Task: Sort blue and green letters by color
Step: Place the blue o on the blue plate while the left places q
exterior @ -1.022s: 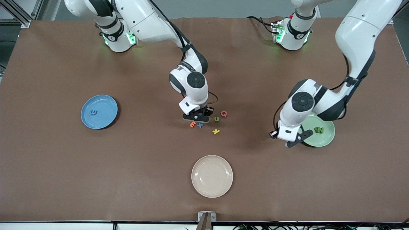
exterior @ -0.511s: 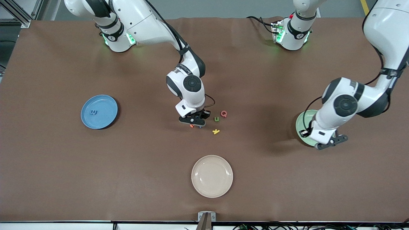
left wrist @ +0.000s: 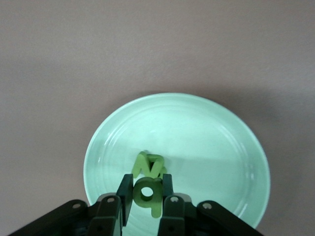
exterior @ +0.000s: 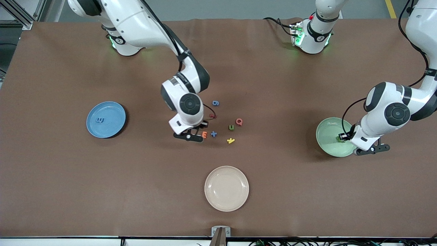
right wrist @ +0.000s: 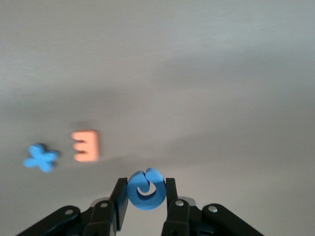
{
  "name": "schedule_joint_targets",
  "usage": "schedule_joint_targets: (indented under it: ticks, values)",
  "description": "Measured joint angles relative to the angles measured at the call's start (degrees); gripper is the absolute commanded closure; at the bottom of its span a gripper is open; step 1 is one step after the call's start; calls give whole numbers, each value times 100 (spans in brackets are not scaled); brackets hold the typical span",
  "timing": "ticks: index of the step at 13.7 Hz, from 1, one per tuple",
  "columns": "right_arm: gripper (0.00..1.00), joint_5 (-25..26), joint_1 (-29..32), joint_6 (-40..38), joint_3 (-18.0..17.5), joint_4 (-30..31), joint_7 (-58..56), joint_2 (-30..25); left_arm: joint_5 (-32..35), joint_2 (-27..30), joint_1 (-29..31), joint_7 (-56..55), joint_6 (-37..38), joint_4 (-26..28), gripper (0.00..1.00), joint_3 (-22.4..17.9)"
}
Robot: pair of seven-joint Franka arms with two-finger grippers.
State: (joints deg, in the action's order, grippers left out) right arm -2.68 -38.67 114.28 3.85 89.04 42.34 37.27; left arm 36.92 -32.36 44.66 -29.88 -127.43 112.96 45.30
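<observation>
The right gripper (right wrist: 145, 192) pinches a blue, curled C (right wrist: 145, 189); the left gripper (left wrist: 146, 192) clamps a green, looped b (left wrist: 147, 195) over the green plate (left wrist: 216, 147).

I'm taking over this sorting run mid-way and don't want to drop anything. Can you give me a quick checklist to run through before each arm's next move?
1. Right gripper shut on the blue C: ok.
2. Left gripper shut on the green b: ok.
3. Left gripper over the green plate, where the green N already lies: ok.
4. Blue plate toward the right arm's end has bare room beside the blue 3: ok.
5. Remaining task letters still on the table: blue +, blue 6, green u: not ok, still to be sorted.
6. Orange E lies close beside the right gripper; whether lifting clears it: cannot tell.
</observation>
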Motion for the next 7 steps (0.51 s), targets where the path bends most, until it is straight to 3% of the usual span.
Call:
schedule_joint_targets:
  ticks: [3, 7]
  values:
    - [100, -33, 609, -572, 30, 410, -1062, -702, 1, -185, 49, 97, -99, 5, 99, -1]
    - [100, -44, 1679, -599, 59, 1860, -2949, -2003, 357, -356, 102, 114, -174, 0, 99, -3]
